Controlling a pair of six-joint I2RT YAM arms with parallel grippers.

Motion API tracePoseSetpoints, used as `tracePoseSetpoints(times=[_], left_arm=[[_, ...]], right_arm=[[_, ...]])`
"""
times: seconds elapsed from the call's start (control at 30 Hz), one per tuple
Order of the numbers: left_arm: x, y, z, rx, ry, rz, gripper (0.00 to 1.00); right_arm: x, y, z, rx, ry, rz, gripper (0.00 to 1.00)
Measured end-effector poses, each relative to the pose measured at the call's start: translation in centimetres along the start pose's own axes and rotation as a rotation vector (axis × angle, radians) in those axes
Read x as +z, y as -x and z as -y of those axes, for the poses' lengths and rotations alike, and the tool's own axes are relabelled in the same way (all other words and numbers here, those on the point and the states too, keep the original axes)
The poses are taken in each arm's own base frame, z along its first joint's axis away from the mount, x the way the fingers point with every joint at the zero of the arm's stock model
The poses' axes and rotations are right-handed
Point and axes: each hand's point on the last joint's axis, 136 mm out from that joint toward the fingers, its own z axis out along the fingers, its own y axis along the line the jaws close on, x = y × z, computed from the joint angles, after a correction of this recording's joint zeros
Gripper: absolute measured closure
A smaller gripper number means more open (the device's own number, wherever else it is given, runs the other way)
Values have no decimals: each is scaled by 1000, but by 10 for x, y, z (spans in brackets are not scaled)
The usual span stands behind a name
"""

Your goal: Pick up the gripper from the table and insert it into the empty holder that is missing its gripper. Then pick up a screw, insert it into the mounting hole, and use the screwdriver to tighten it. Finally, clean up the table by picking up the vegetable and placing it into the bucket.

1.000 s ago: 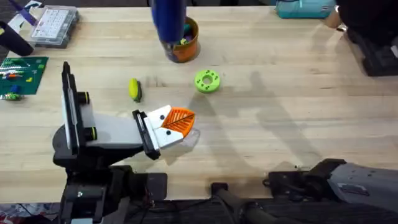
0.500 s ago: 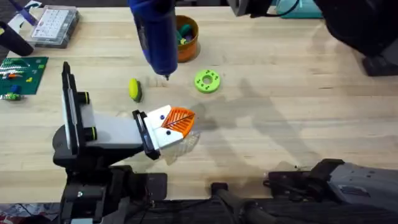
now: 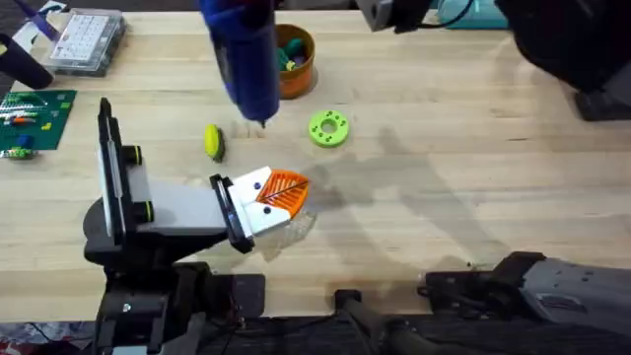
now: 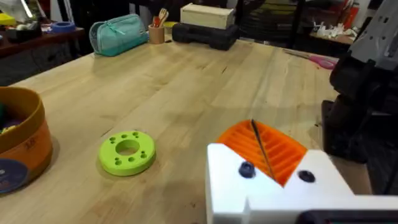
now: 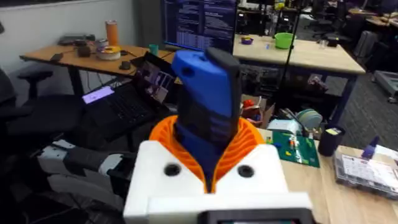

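The right tool (image 5: 208, 171) is gripping the screwdriver (image 3: 246, 59), hanging bit-down just beside the bucket (image 3: 296, 61). The vegetable (image 3: 213, 141) is sitting on the worktop (image 3: 444, 158) near the bucket (cleanup not done). The left tool is empty.

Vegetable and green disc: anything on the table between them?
Overhead, the wood between the vegetable and the green disc is bare; only the screwdriver tip hangs above that gap.
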Motion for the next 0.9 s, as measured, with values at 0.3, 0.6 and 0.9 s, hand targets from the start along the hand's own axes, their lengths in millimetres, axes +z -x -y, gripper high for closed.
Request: tracePoseSetpoints(times=[0.3, 0.6, 0.9], left_arm=[[0, 0, 0, 0, 0, 0, 994], [0, 0, 0, 0, 0, 0, 994], [0, 0, 0, 0, 0, 0, 994]], right_arm=[[9, -3, -11, -25, 44, -2, 977], [8, -25, -10, -6, 43, -12, 977], [14, -44, -18, 7, 68, -14, 977]])
